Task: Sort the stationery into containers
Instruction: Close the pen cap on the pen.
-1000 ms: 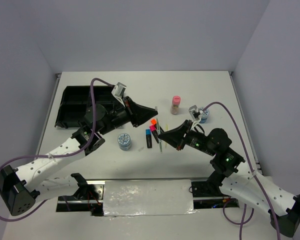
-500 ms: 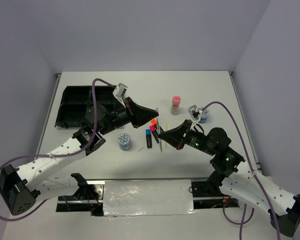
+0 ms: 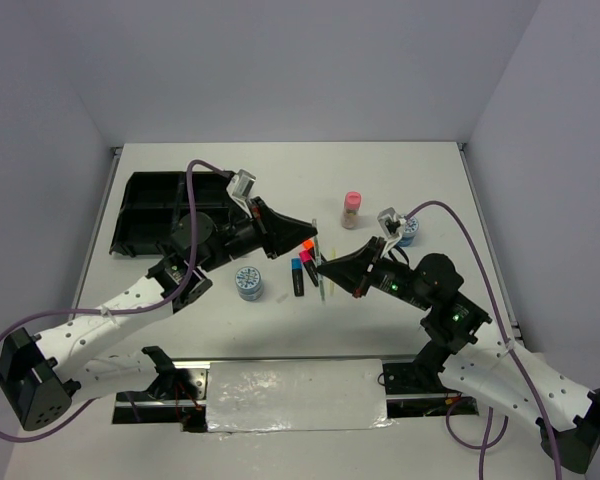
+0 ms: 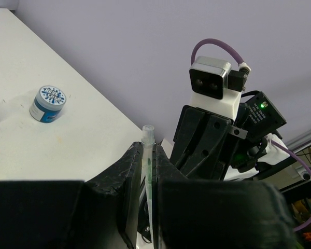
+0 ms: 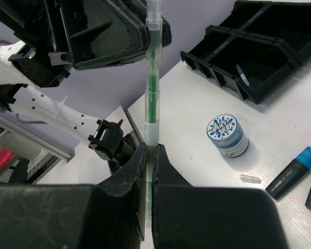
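Note:
Both grippers are shut on one thin clear pen with a green core (image 3: 317,248), held off the table between them. My left gripper (image 3: 311,222) pinches its upper end; in the left wrist view the pen (image 4: 147,155) stands between the fingers (image 4: 129,171). My right gripper (image 3: 321,268) pinches its lower end; the right wrist view shows the pen (image 5: 152,88) rising from the gripper (image 5: 151,150). Short black markers with orange (image 3: 307,243), pink (image 3: 307,259) and blue (image 3: 297,266) caps lie under the pen. The black tray (image 3: 145,205) sits at the far left.
A blue-white tin (image 3: 248,283) stands near the markers and shows in the right wrist view (image 5: 226,136). A second tin (image 3: 407,233) is at the right. A pink-capped bottle (image 3: 351,210) stands behind. A small white bit (image 5: 250,178) lies by the blue-capped marker (image 5: 293,171).
My left gripper has edged slightly right and down toward the right gripper. The pen stays held by both. Nothing else has moved.

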Available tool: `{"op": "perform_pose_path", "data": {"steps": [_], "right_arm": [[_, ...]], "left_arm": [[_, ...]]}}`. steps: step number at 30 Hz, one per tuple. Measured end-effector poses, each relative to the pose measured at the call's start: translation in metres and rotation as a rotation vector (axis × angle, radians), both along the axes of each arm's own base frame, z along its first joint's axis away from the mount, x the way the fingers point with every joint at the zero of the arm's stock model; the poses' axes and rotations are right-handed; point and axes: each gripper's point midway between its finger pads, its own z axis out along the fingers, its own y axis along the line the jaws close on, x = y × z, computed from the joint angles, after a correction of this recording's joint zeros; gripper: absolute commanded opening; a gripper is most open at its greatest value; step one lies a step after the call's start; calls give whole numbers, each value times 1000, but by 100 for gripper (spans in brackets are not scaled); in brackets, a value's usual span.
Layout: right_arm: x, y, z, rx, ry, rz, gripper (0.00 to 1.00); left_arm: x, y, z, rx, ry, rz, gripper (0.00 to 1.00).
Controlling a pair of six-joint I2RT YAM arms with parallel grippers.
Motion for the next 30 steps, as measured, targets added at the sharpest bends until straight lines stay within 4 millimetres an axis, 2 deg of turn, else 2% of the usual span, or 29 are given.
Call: {"op": "perform_pose_path", "data": {"steps": [12, 17, 18, 19, 20, 23, 24, 25, 26, 30], "right_arm": [[11, 3, 9, -20, 8, -31, 0], [15, 3, 19, -17, -6, -54, 0], [16, 3, 22, -19, -7, -58, 0], [16, 3, 23, -24, -8, -60, 0], [16, 3, 26, -27, -10, -59, 0], [16, 7, 29, -43, -21, -41, 0], [17, 9, 32, -38, -32, -35, 0], [18, 12, 38, -28, -47, -24, 0], [17, 14, 39, -29, -54, -15, 0], [19, 14, 40, -19, -67, -14, 0]], "left_arm": [[-4, 0, -5, -44, 24, -20, 0], [-2, 1, 2, -76, 18, -14, 0], [-2, 1, 4, -82, 11, -13, 4], [-2, 1, 6, -87, 5, -13, 16], [-3, 2, 7, -91, 1, -13, 22], [-2, 3, 10, -93, -11, -11, 40], [-4, 2, 7, -78, -9, -22, 38], [-6, 0, 2, -59, -3, -35, 27], [-7, -1, 0, -49, 3, -45, 5], [-11, -5, 5, -18, -10, -71, 0]]}}
